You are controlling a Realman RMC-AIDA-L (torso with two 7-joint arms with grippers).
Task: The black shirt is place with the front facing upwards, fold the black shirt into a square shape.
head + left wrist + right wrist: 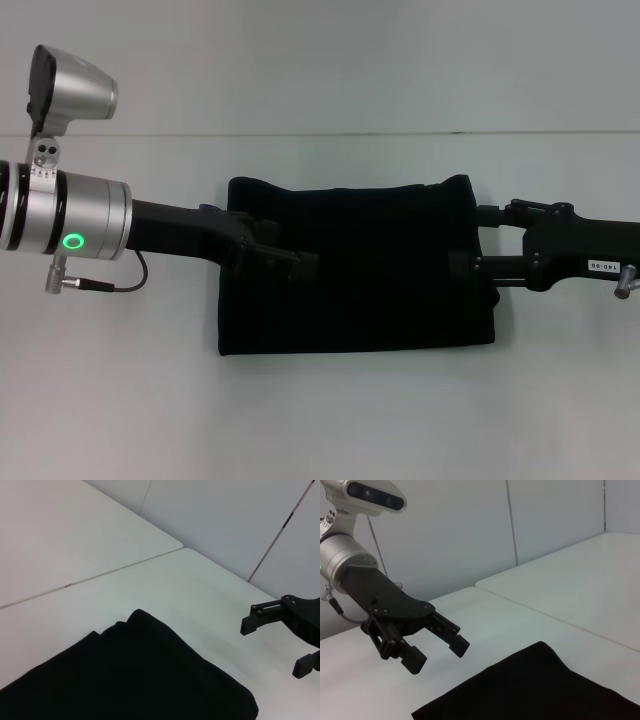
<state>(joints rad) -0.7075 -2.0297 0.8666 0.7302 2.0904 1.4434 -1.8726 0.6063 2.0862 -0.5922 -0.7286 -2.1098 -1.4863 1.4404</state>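
The black shirt lies folded into a wide rectangle in the middle of the white table, showing plain black cloth only; no print is visible. My left gripper hangs over the shirt's left end. In the right wrist view the left gripper is open, raised off the table and holding nothing, with the shirt below it. My right gripper sits at the shirt's right edge. In the left wrist view the right gripper is open and empty beside the shirt's corner.
The white table surrounds the shirt on all sides. A seam between two tabletops runs behind the shirt, and a pale wall stands beyond it. A thin cable loops under my left forearm.
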